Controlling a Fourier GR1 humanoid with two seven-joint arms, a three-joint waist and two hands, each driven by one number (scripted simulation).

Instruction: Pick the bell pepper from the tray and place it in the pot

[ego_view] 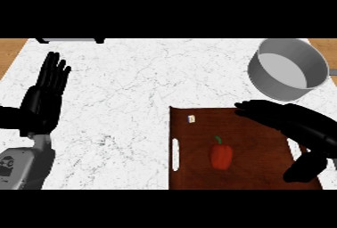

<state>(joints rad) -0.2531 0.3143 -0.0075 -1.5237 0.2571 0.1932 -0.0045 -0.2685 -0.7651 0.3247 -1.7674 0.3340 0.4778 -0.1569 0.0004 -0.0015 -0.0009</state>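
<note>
Lying near the middle of the dark brown tray (263, 116), the red bell pepper (222, 156) has its long axis running near to far, green stem pointing far. Not yet grasped. Step in hand, as judged: approach. Right robot hand (289, 122) hangs over the tray's right side, fingers extended to the left, thumb hanging down at the near right, released, holding nothing, apart from the pepper. Next move calls for shifting left and nearer, then closing across the pepper's short axis. Grey pot (287, 87) stands far right on the white bench (132, 84). Left robot hand (46, 95) rests released at the left edge, fingers up.
</note>
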